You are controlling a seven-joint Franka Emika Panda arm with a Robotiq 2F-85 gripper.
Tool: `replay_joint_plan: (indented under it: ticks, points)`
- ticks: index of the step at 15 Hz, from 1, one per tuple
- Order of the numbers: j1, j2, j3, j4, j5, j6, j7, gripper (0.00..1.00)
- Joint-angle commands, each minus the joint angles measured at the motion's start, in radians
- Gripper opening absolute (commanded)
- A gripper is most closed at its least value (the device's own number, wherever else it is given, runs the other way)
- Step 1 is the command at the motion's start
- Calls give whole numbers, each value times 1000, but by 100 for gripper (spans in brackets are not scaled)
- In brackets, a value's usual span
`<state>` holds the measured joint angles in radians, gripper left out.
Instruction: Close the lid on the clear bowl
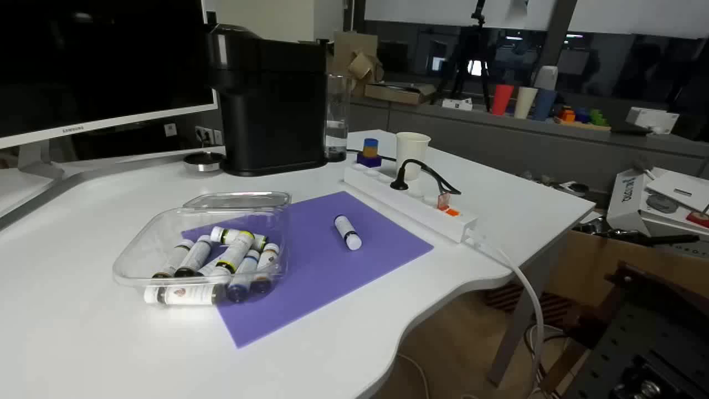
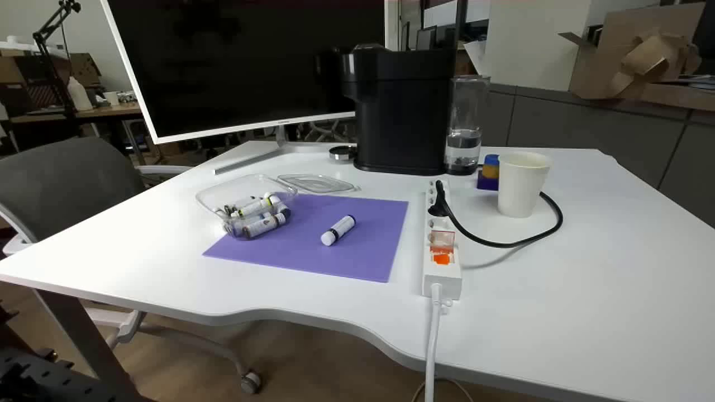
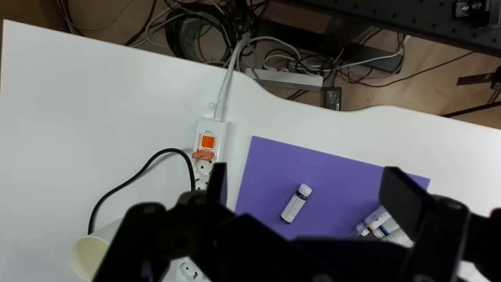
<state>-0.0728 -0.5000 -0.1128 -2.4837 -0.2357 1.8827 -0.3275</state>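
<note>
The clear bowl [image 1: 145,250] stands partly on the purple mat with several small labelled vials in it; it also shows in an exterior view [image 2: 215,196]. The lid [image 1: 238,200] is at the bowl's far edge, folded back away from the opening, and shows in an exterior view [image 2: 317,183] too. I cannot tell how it joins the bowl. In the wrist view my gripper [image 3: 309,184] is open and empty, high above the mat. Its right finger hides most of the bowl [image 3: 358,230], and the lid is hidden there. The gripper is out of both exterior views.
A single vial [image 1: 348,233] lies on the purple mat [image 1: 327,277]. A white power strip [image 1: 410,205] with a black cable runs beside it. A paper cup [image 2: 522,184], a black coffee machine [image 1: 274,105] and a monitor [image 2: 234,67] stand further back.
</note>
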Motion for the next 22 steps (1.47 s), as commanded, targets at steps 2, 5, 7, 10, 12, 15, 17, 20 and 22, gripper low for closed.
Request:
replay_joint_plan:
  ticks: [2, 5, 7, 10, 12, 15, 17, 20, 22]
  points:
    - [8, 0, -7, 1, -3, 0, 3, 100]
    - [8, 0, -7, 1, -3, 1, 3, 100]
    - [8, 0, -7, 1, -3, 1, 3, 100]
    - [8, 0, -7, 1, -3, 1, 3, 100]
    - [8, 0, -7, 1, -3, 1, 3, 100]
    - [4, 15, 1, 3, -1, 29, 42, 100]
    - [3, 67, 6, 9, 4, 77, 82, 100]
    - [11, 180, 16, 19, 18, 170, 122, 100]
    - [23, 277, 25, 32, 50, 245, 144, 100]
